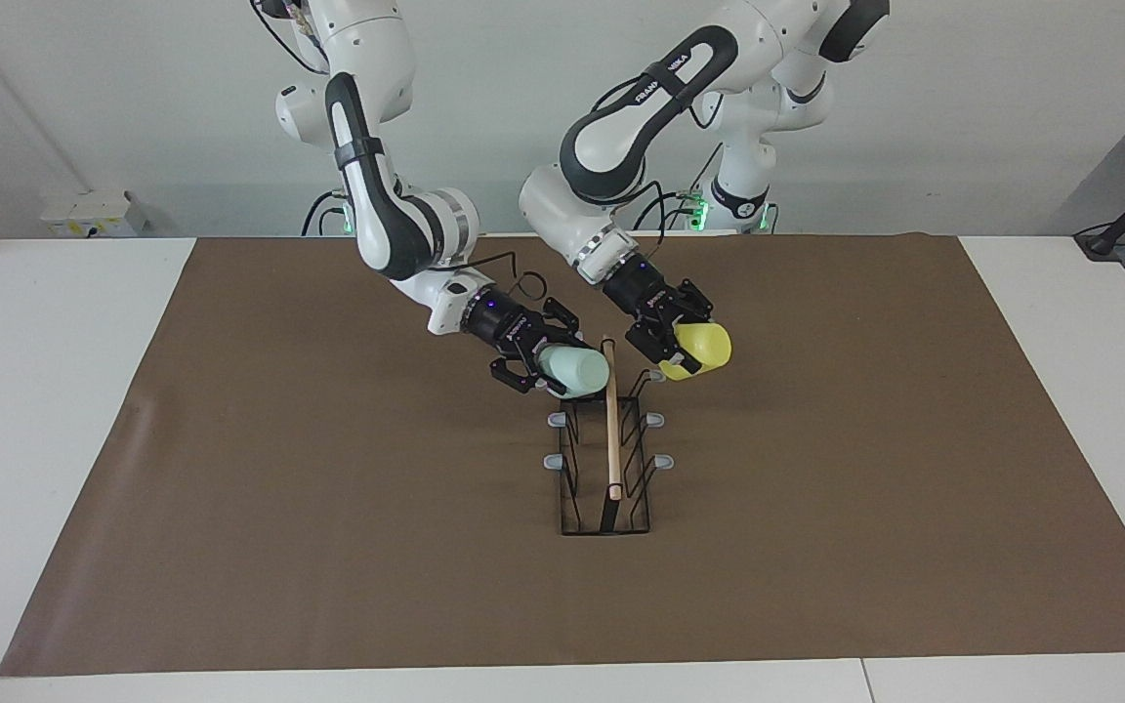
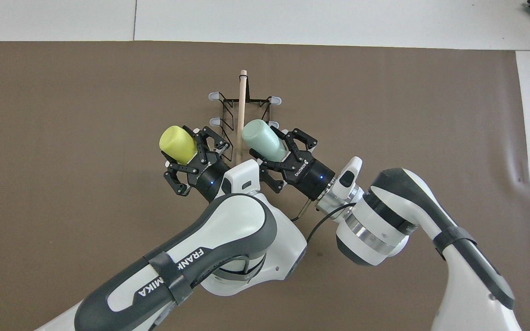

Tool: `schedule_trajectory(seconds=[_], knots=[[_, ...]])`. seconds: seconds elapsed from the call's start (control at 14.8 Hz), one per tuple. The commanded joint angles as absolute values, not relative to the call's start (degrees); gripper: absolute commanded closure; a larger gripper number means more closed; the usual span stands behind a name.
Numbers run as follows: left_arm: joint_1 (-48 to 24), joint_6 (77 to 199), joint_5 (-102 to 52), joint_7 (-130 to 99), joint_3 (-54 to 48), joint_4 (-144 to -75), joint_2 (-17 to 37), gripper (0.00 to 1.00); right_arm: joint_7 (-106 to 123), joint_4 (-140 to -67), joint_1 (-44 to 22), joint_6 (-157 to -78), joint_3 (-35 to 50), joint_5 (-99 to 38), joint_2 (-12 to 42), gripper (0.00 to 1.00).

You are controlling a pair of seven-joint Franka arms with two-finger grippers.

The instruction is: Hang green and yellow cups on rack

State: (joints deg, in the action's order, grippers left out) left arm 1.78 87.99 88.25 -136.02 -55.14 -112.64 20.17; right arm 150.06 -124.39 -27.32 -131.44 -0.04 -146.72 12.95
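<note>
1. Holding one cup each, both arms hover at the robot-side end of the rack (image 1: 605, 459), which stands mid-desk on the brown mat (image 1: 230, 537).
2. Right tool (image 1: 541, 366): pinching the green cup (image 1: 574, 369) at its rim end. Cup lies on its side, base pointing toward the wooden rod (image 1: 611, 415), just beside it on the right arm's side.
3. Left tool (image 1: 665, 344): pinching the yellow cup (image 1: 701, 348) at its rim end. Cup tilted, base away from the arm, out past the rack's left-arm side.
4. Key relation: rack's long axis runs straight away from the robots; prongs (image 1: 653, 420) stick out to both sides. Green cup sits over the prong row on its own arm's side, yellow cup outside the row on its own, approx. at the prongs nearest the robots, so neither arm needs to cross.
5. Overhead view: green cup (image 2: 260, 138) close beside the rod (image 2: 241, 115); yellow cup (image 2: 177, 145) a bit further out from the rod.
6. Green cup's base points toward the rack, yellow cup's away from it, mouths facing back to the tools. Judgement: each mouth must line up w/ a prong tip before it slides on.
7. Contents: cup mouths face the tools, insides not visible. The four prongs in view carry nothing; the two nearest the robots are hidden by the cups.
8. Whether either cup touches a prong: cannot tell.
</note>
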Motion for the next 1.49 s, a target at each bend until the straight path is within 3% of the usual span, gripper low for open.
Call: schedule_trajectory(seconds=[0.0,0.07,0.14,0.2,0.27,0.61,0.88,1.08,1.42], knots=[[1.1,87.2,89.5,-137.0,-55.0,-112.4,21.1,1.00,154.3,-124.3,-26.5,-130.2,0.3,-151.8,14.2,1.00],[1.0,87.3,89.5,-137.0,-55.0,-112.4,21.1,1.00,154.7,-124.3,-26.3,-130.0,0.3,-151.8,14.7,1.00],[1.1,87.4,89.5,-137.0,-55.1,-112.4,21.1,1.00,154.8,-124.4,-26.1,-130.2,0.3,-151.8,14.9,0.83],[1.1,87.5,89.5,-137.0,-55.0,-112.5,21.1,1.00,154.8,-124.4,-26.1,-130.1,0.3,-152.0,14.8,0.16],[1.1,87.6,89.5,-137.2,-55.0,-112.6,21.2,1.00,154.8,-124.4,-26.1,-130.1,0.3,-152.0,14.8,0.00],[0.9,88.9,89.6,-137.7,-55.0,-112.8,21.4,1.00,154.3,-124.2,-24.3,-132.0,0.2,-151.3,13.0,0.00],[0.9,90.3,91.0,-138.3,-55.0,-113.0,21.5,1.00,153.1,-123.3,-21.1,-141.5,0.3,-143.4,8.3,0.00],[0.9,91.5,91.7,-139.0,-55.0,-113.0,22.4,1.00,151.9,-123.1,-20.3,-144.1,0.1,-140.9,6.3,0.00],[0.7,92.7,91.8,-139.9,-55.1,-113.5,23.0,1.00,150.3,-123.1,-12.8,-146.1,-0.3,-122.4,3.9,0.00]])
